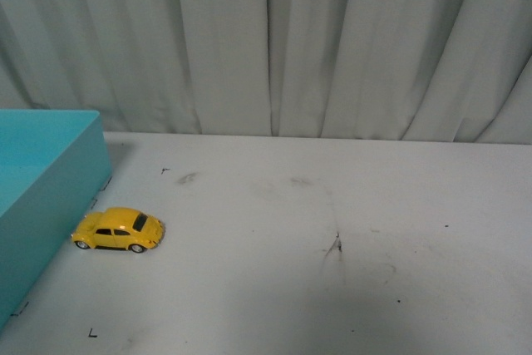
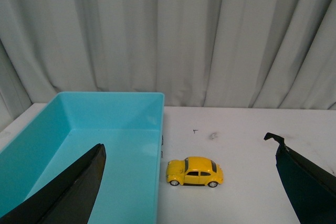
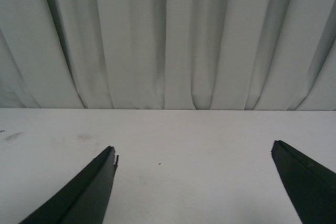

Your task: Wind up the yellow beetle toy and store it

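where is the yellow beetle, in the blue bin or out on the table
Out: the yellow beetle toy stands on its wheels on the table, just beside the blue bin's outer wall.

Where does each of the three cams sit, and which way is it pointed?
Front view: on the body between the arms, facing forward and down over the table to the curtain; yellow beetle toy beside the teal bin; no arm shows.
Left wrist view: on the left arm, looking past the open left gripper at toy and bin.
Right wrist view: on the right arm, looking past the open right gripper at table and curtain.
Shared: front and left wrist both show toy and bin; all show the curtain.
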`<state>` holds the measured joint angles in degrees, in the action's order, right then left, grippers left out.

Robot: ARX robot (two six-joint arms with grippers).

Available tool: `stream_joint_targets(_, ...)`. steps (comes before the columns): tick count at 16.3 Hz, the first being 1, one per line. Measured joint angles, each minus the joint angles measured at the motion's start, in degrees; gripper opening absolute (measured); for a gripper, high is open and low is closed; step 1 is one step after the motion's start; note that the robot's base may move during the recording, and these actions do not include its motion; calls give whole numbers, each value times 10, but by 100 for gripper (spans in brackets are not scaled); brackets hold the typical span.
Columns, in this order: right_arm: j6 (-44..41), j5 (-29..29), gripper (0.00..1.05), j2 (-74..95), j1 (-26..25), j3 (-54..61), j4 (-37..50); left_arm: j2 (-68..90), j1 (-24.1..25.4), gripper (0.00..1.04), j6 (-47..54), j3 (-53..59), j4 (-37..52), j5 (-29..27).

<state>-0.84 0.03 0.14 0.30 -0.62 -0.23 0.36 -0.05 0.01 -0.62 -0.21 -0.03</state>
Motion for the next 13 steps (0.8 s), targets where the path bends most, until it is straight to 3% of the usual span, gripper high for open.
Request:
stream_joint_targets(2, 0, 0, 100, 0, 0, 0, 0, 0, 0, 98, 0, 0, 0, 0)
stream_joint_targets(4, 0, 0, 98, 0, 0, 0, 0, 0, 0, 98, 0, 0, -1, -1)
stream_joint_targets(5, 0, 1, 98, 0, 0, 0, 0, 62, -56, 98, -53, -41, -105, -134)
stream_joint_targets(6, 0, 0, 98, 0, 0, 0, 0, 163, -105, 98, -123, -85, -119, -248)
stream_joint_targets(8, 0, 1, 98, 0, -1, 0, 0, 251, -83, 98, -169, -125, -40, -367)
stream_joint_targets(10, 0, 0, 98, 0, 0, 0, 0, 333, -40, 98, -175, -153, 60, -353)
stream_joint_targets(13, 0, 0, 98, 0, 0, 0, 0, 485, 6, 98, -150, -186, 188, -266)
